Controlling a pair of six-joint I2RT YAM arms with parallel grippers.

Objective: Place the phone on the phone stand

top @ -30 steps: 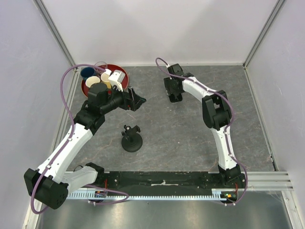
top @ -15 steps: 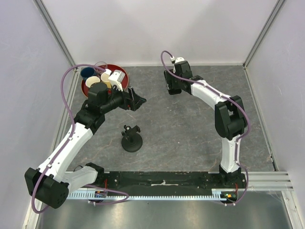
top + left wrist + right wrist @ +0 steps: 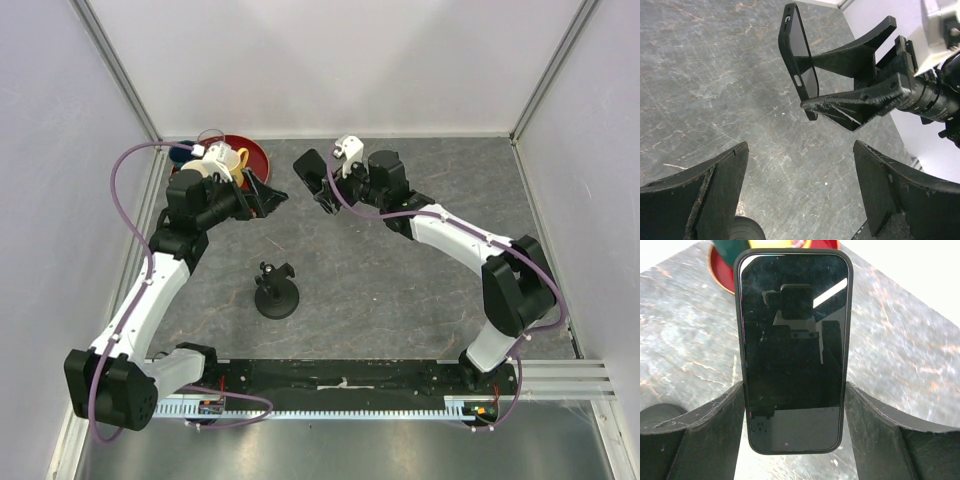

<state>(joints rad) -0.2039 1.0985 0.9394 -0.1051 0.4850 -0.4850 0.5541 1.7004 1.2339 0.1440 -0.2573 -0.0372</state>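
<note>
The phone [image 3: 793, 350] is a black slab held by its long edges between the fingers of my right gripper [image 3: 793, 390], which is shut on it. In the top view the phone [image 3: 311, 177] hangs in the air over the far middle of the table, held by the right gripper [image 3: 322, 186]. The left wrist view shows the phone [image 3: 799, 55] edge-on ahead of my left gripper [image 3: 800, 147], which is open and empty. In the top view the left gripper [image 3: 268, 196] faces the phone from the left. The phone stand [image 3: 277, 295] stands alone, nearer than both grippers.
A red tray [image 3: 251, 156] with cups and small items sits at the far left behind the left gripper, and its rim shows in the right wrist view [image 3: 720, 270]. The grey tabletop is bounded by white walls on three sides.
My right arm has swung left from the far middle, carrying the phone toward the left gripper. My left gripper has drawn back a little to the far left.
</note>
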